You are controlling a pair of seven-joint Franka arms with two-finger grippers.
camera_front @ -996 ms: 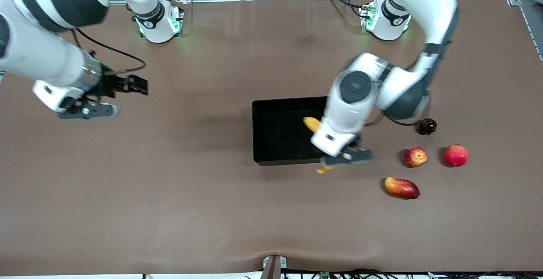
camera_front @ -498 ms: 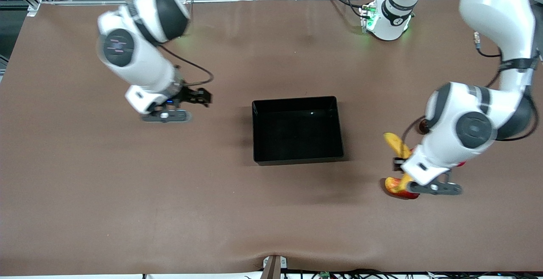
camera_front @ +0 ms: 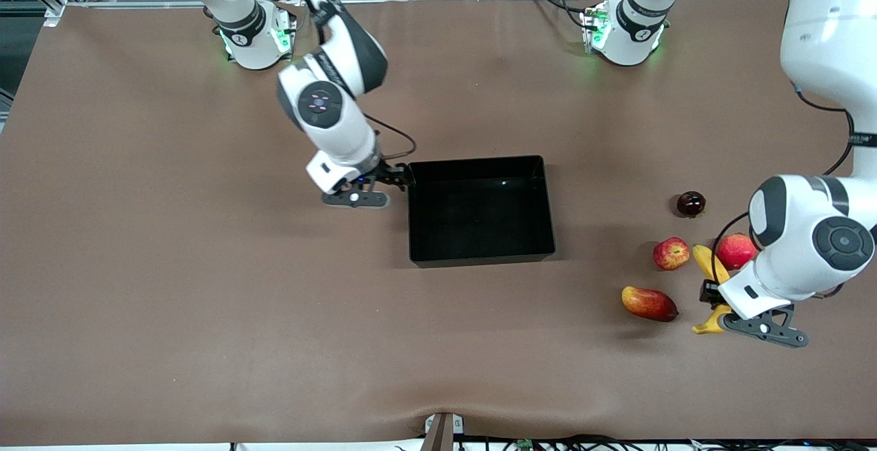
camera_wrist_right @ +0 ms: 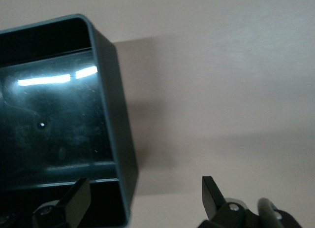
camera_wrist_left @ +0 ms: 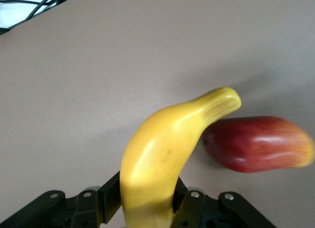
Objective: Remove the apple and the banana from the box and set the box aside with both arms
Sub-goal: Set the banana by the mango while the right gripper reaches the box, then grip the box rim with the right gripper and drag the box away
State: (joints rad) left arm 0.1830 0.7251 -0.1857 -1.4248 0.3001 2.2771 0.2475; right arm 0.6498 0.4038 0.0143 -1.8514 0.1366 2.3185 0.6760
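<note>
The black box (camera_front: 479, 258) sits mid-table and holds nothing. My right gripper (camera_front: 393, 178) is open at the box's wall toward the right arm's end. In the right wrist view the gripper (camera_wrist_right: 145, 196) straddles that wall (camera_wrist_right: 115, 134), one finger inside and one outside. My left gripper (camera_front: 712, 293) is shut on the yellow banana (camera_front: 703, 259) and holds it over the table beside the other fruits. The banana fills the left wrist view (camera_wrist_left: 167, 154), clamped between the fingers. The small apple (camera_front: 671, 253), red with yellow streaks, lies on the table close to the banana.
A red-and-yellow oblong fruit (camera_front: 649, 303) lies just under the banana's tip, also in the left wrist view (camera_wrist_left: 258, 144). A round red fruit (camera_front: 736, 249) and a small dark round fruit (camera_front: 690, 203) lie near the apple, toward the left arm's end.
My left gripper carried the banana from over the box out to the group of fruits at the left arm's end. My right gripper swept in from the right arm's end to the box's wall.
</note>
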